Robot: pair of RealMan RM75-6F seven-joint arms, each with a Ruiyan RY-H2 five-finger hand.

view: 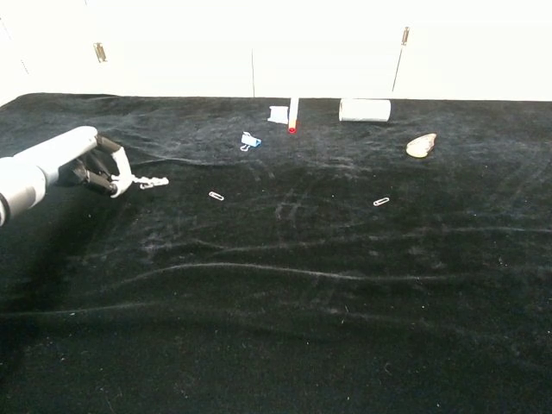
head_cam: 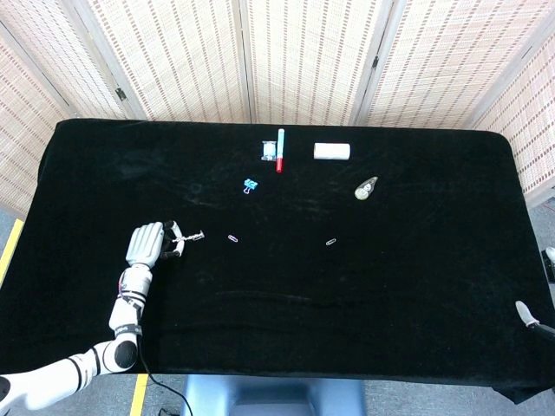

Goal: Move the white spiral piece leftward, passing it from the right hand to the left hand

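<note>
My left hand (head_cam: 147, 243) sits low over the left part of the black-clothed table (head_cam: 416, 286), knuckles up, fingers curled toward the centre. It pinches the white spiral piece (head_cam: 190, 235) by its near end; the rest of the piece sticks out to the right of the fingertips, roughly level. In the chest view the same left hand (view: 97, 166) holds the spiral piece (view: 148, 182) just above the cloth; I cannot tell whether its free tip touches the surface. Of my right hand I see only two white fingertips at the right edge of the head view (head_cam: 526, 314), one of them over the cloth; I cannot tell how its fingers lie. Just right of the spiral lies a small paper clip (head_cam: 232, 237), not touching it, and a second paper clip (head_cam: 331, 242) lies further right near the table's middle. Toward the far edge: a blue binder clip (head_cam: 251, 185), a red-and-white pen (head_cam: 280, 149) with a small white-and-blue item (head_cam: 268, 151) touching its left side, a white cylinder (head_cam: 331, 152) lying on its side, and a beige teardrop-shaped object (head_cam: 366, 188) to the right of these.
</note>
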